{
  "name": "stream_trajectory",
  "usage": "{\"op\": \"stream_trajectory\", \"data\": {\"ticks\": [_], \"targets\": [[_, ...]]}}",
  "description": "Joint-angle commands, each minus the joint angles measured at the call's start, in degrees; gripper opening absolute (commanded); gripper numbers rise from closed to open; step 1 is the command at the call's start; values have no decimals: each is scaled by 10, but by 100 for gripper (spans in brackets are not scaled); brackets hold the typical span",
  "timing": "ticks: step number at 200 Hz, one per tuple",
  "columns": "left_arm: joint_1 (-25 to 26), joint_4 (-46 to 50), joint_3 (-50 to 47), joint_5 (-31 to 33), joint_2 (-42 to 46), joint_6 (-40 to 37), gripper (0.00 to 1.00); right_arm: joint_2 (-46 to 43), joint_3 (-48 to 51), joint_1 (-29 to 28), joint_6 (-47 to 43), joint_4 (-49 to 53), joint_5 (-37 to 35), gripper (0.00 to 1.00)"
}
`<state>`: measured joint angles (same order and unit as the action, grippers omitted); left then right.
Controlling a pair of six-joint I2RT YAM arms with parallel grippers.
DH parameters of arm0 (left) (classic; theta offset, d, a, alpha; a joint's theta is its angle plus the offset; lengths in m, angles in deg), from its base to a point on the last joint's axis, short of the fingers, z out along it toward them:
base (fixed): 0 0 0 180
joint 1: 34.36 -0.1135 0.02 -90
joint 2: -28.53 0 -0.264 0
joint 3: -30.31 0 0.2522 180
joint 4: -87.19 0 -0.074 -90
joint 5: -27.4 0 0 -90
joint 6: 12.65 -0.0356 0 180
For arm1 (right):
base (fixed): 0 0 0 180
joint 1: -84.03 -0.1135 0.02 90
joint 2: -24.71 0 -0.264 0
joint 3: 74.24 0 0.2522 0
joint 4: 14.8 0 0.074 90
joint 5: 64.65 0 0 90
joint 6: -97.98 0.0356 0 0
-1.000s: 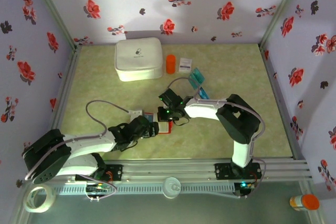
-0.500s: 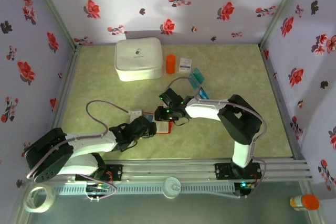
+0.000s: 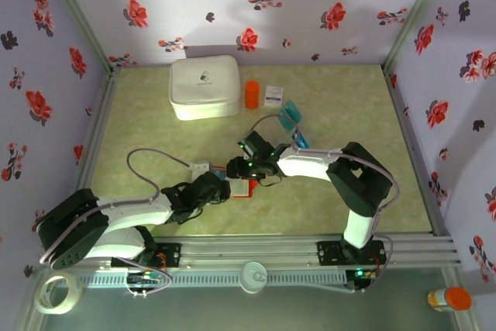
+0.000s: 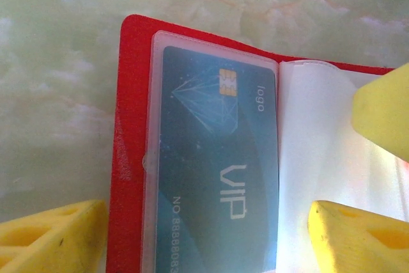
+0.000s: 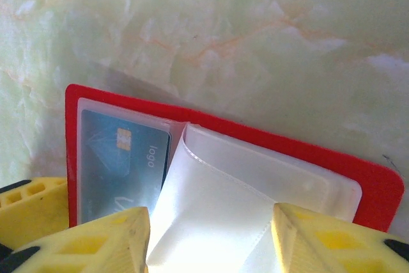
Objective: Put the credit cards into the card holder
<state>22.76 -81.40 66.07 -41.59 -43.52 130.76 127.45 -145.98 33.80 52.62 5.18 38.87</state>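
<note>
The red card holder (image 3: 243, 188) lies open on the green table between both grippers. In the left wrist view a teal credit card (image 4: 217, 158) marked VIP sits inside the clear sleeve on the left page of the card holder (image 4: 131, 126). My left gripper (image 4: 204, 241) is open and straddles that page, one finger at each side. My right gripper (image 5: 211, 241) is open over the card holder (image 5: 287, 145). A pale sleeve leaf (image 5: 211, 215) arches up between its fingers, beside the card (image 5: 118, 164). Two loose credit cards, teal (image 3: 291, 115) and blue (image 3: 300, 139), lie behind the right arm.
A large white case (image 3: 204, 87), an orange cylinder (image 3: 252, 94) and a small white printed box (image 3: 272, 94) stand at the back. The small white block (image 3: 200, 167) left of the card holder is the left gripper's wrist camera. Flowered walls enclose the table on three sides.
The right gripper's jaws have opened from shut, and its wrist has risen slightly. The left gripper's jaws have narrowed a little. The card holder stays in place.
</note>
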Motion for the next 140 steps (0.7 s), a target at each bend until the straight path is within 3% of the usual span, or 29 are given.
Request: {"op": "stream_trajectory", "data": {"ticks": [1,33,53,91,140], "targets": [[4,0,-11,-6,-8,0,81,-18,14,1,12,-15,-14,57],[4,1,-11,-6,-7,-1,81,-37,27,2,17,-20,-24,69],[4,1,-10,-6,-7,-1,81,-39,30,2,19,-22,-24,71],[4,2,-10,-6,-5,-2,81,-24,28,2,28,-40,-4,69],[4,4,-6,-5,-4,-4,81,-6,13,1,35,-58,29,59]]}}
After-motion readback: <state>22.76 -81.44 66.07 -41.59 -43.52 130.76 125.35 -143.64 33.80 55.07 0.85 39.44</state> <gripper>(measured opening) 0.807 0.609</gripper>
